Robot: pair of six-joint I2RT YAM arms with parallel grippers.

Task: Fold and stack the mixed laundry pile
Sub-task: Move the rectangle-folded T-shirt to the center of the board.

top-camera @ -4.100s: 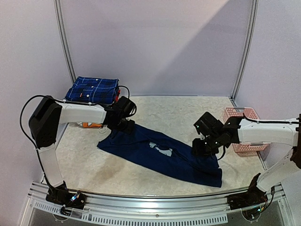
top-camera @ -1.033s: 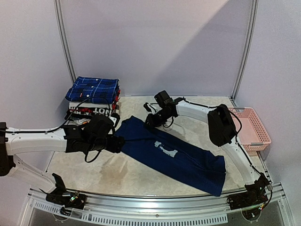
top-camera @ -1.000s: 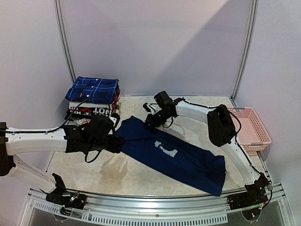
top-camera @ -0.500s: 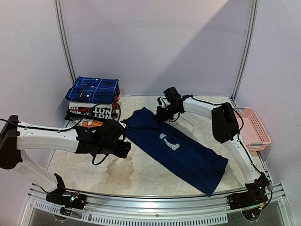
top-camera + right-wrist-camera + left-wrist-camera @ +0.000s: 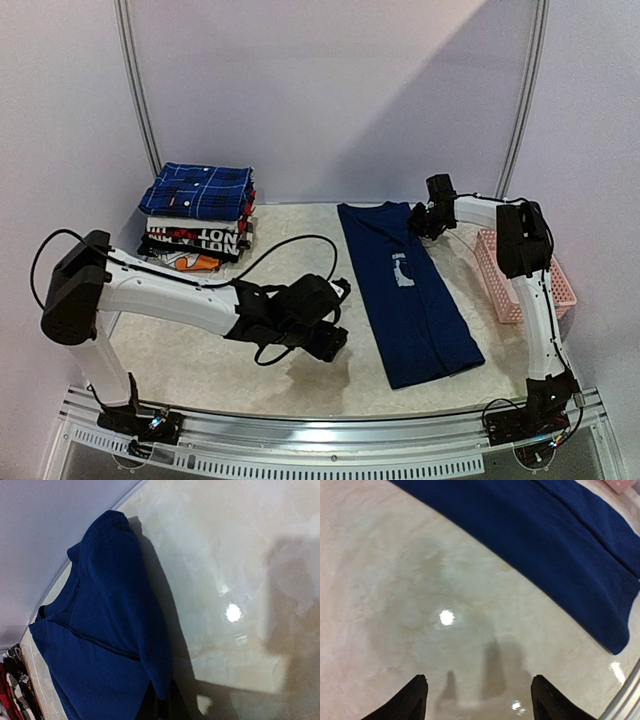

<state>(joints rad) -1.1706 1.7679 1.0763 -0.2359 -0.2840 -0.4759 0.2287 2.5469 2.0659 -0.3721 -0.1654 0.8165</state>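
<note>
The navy T-shirt [image 5: 415,300] with its pale-blue print lies flat and lengthwise right of centre, collar end toward the back wall. My right gripper [image 5: 424,224] is low at its back right corner, shut on a fold of the fabric. In the right wrist view the T-shirt [image 5: 100,630] fills the left side, and the right gripper [image 5: 162,707] pinches the sleeve edge at the bottom. My left gripper [image 5: 335,342] hovers open over bare table just left of the shirt. The left wrist view shows the left gripper [image 5: 480,705] empty, the T-shirt [image 5: 545,540] beyond it. The plaid shirt [image 5: 198,190] lies folded on the stack at back left.
Folded white and black red-lettered garments [image 5: 195,240] sit under the plaid shirt. A pink basket [image 5: 492,275] stands at the right edge, partly behind my right arm. The metal front rail [image 5: 320,450] runs along the near edge.
My right gripper has dragged the T-shirt's collar end toward the back right, swinging the shirt from a diagonal to lengthwise. My left arm has swept right to the front centre, still open.
</note>
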